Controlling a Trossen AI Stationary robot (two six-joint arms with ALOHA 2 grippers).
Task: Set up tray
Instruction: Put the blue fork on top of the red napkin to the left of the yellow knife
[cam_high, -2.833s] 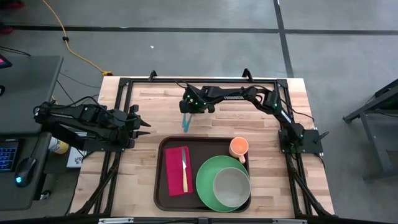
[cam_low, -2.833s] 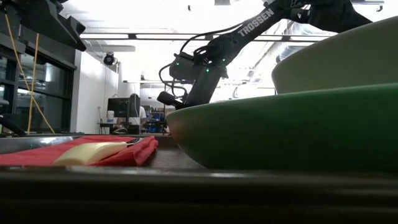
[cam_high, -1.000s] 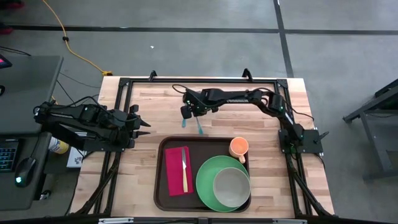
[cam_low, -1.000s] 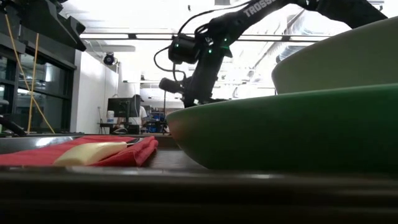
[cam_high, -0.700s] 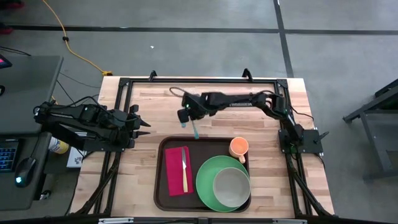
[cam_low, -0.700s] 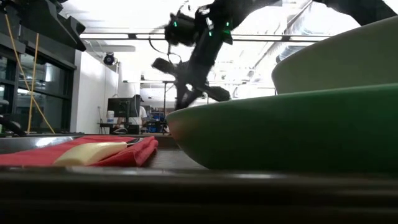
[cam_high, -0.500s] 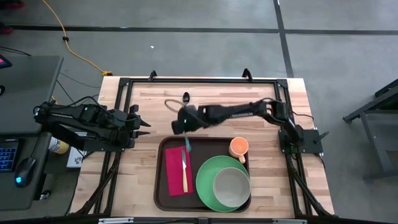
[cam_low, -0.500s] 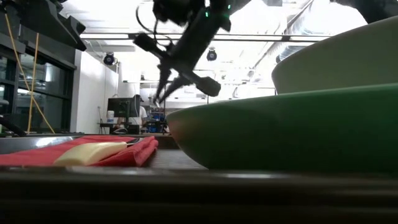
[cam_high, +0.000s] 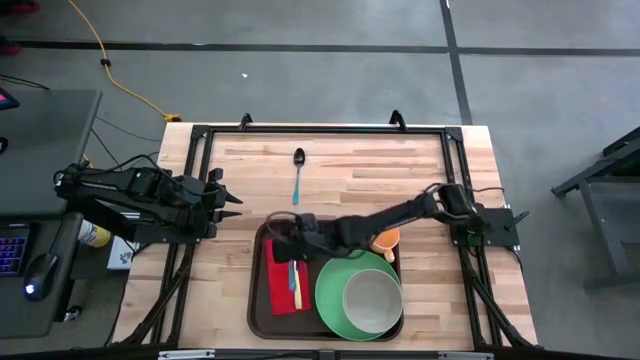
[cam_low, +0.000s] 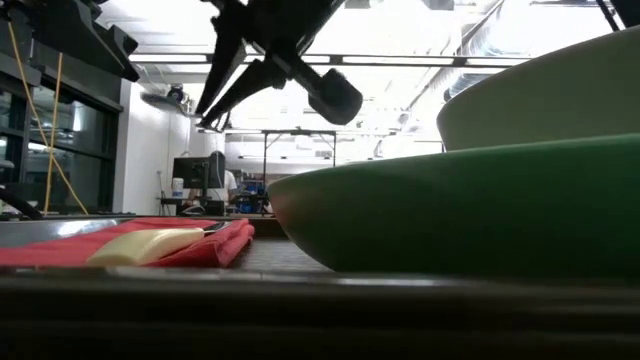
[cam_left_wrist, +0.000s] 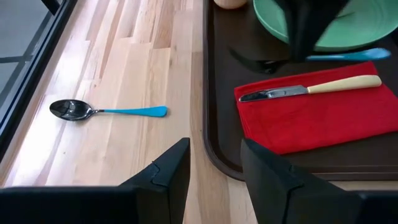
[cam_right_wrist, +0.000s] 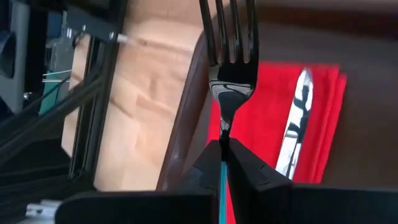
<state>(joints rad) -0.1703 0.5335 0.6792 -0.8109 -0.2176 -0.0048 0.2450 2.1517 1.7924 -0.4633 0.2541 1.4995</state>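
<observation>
The dark brown tray (cam_high: 258, 300) lies at the table's near middle. On it are a red napkin (cam_high: 280, 290) with a cream-handled knife (cam_high: 298, 288), a green plate (cam_high: 333, 292) carrying a pale bowl (cam_high: 372, 298), and an orange cup (cam_high: 386, 238). My right gripper (cam_high: 295, 250) hangs over the tray's left part, shut on a blue-handled fork (cam_right_wrist: 230, 37). A blue-handled spoon (cam_high: 298, 172) lies flat on the bare wood beyond the tray. My left gripper (cam_left_wrist: 214, 168) waits open at the table's left edge. My right gripper pinches the fork's blue handle (cam_right_wrist: 222, 177) between its two fingers, close to the metal neck. The arm reaches in from the table's right, slanting down. The fork is lifted clear above the napkin's middle, tines toward the far side, handle end (cam_left_wrist: 367, 54) toward the near side.
A black frame (cam_high: 195, 190) runs around the tabletop's sides. Bare wood lies between the spoon and the tray and along the tray's left. A desk with a mouse (cam_high: 38, 272) stands off the left edge.
My right gripper has swung from the table's far middle toward the near edge, coming over the tray's left part above the red napkin, and its wrist has rolled. The fork has travelled with it, clear of the table. The spoon has stayed on the wood.
</observation>
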